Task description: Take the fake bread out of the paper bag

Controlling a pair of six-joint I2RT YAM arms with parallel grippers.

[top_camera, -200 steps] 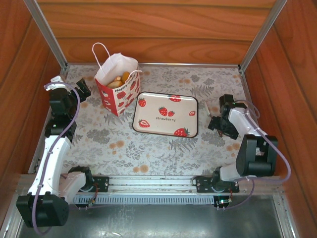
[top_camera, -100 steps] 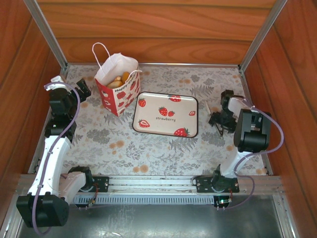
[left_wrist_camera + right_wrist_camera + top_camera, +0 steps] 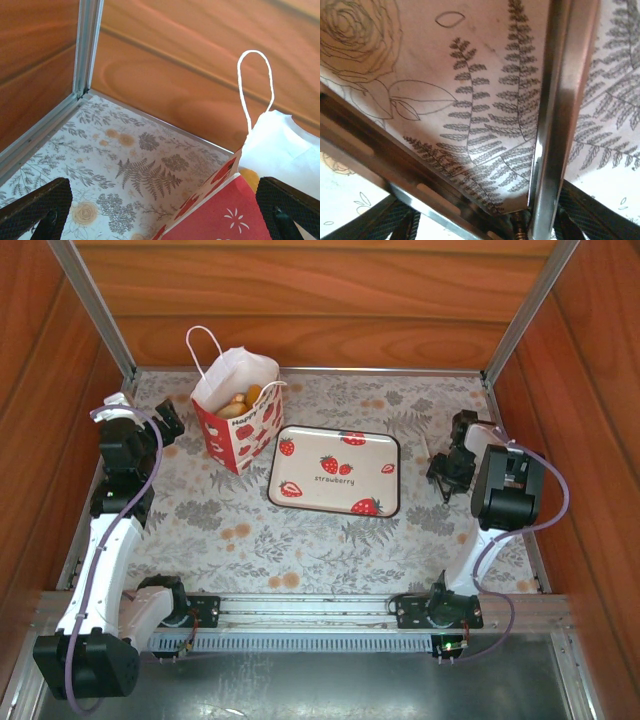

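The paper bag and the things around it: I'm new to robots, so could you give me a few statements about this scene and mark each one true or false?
1. The paper bag stands upright on the table. True.
2. The fake bread lies on the tray. False: it sits inside the bag.
3. In the top view, the tray lies to the right of the bag. True.
4. The left claw is shut on the bag. False: it is open beside the bag, gripping nothing.
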